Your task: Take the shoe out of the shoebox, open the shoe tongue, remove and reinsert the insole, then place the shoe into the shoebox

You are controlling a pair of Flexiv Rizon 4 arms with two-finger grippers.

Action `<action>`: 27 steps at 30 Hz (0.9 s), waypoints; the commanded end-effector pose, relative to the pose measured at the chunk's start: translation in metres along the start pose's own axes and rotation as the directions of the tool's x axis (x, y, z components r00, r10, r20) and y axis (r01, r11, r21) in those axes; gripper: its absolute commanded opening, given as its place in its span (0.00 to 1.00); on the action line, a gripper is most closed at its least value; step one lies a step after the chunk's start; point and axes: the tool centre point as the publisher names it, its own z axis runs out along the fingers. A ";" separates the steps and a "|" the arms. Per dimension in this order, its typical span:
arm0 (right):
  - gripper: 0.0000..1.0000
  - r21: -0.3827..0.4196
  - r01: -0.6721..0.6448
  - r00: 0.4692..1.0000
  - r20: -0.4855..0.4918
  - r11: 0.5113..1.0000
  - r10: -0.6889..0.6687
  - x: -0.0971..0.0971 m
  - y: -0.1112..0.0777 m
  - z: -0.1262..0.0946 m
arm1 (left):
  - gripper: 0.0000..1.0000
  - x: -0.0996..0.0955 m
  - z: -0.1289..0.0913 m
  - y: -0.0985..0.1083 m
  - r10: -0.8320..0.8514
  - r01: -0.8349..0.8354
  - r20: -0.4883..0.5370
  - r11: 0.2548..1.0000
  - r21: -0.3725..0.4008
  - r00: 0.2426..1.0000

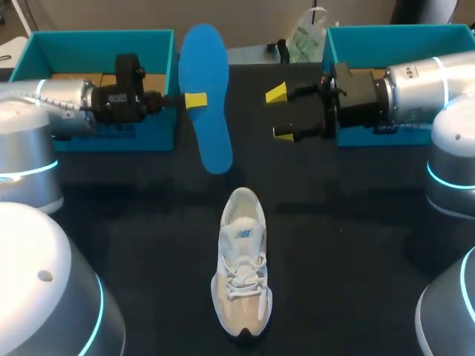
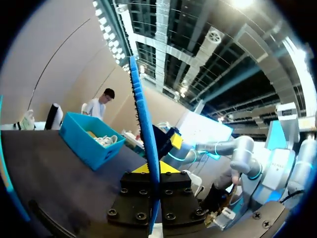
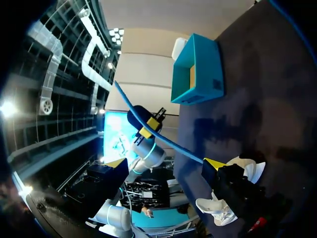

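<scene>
Pinching the insole [image 1: 211,126] are the left jaws (right jaws apart).

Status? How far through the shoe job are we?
Done: shoe is out on the table, insole removed. In hand: left hand shut on the insole, held up; right hand open, empty. Left: reinsert insole, return shoe to a shoebox.
</scene>
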 end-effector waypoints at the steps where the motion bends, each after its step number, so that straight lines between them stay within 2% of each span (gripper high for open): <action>1: 1.00 -0.002 0.000 1.000 0.001 1.000 0.000 0.000 0.000 0.002 | 0.00 -0.002 -0.001 0.001 0.008 -0.008 -0.005 1.000 0.003 1.000; 4: 1.00 -0.002 0.000 1.000 0.001 1.000 0.000 0.000 0.000 0.002 | 0.00 -0.003 -0.001 0.003 0.045 -0.045 0.009 0.999 -0.006 0.999; 8: 1.00 -0.002 0.000 1.000 0.001 1.000 0.000 0.000 0.000 0.002 | 0.00 0.002 -0.008 0.002 0.264 -0.263 0.006 0.964 -0.033 0.965; 10: 1.00 -0.002 0.000 1.000 0.001 1.000 0.000 0.000 0.000 0.002 | 0.00 0.007 -0.014 0.000 0.369 -0.369 0.001 0.929 -0.015 0.929; 13: 1.00 -0.002 0.000 1.000 0.001 1.000 0.000 0.000 0.000 0.002 | 0.00 0.012 -0.020 0.002 0.541 -0.541 0.039 0.841 -0.019 0.840; 14: 1.00 -0.002 0.000 1.000 0.001 1.000 0.000 0.000 0.000 0.002 | 0.00 0.014 -0.021 0.005 0.637 -0.636 0.066 0.771 -0.047 0.768; 16: 1.00 -0.002 0.000 1.000 0.001 1.000 0.000 0.000 0.000 0.002 | 0.00 0.013 -0.021 0.011 0.760 -0.744 0.110 0.650 -0.157 0.640; 26: 1.00 -0.002 0.000 1.000 0.001 1.000 0.000 0.000 0.000 0.002 | 0.00 0.013 -0.021 0.011 0.760 -0.744 0.110 0.650 -0.157 0.640; 27: 1.00 -0.002 0.000 1.000 0.001 1.000 0.000 0.000 0.000 0.002 | 0.00 0.019 -0.017 0.011 0.820 -0.806 0.082 0.571 -0.156 0.566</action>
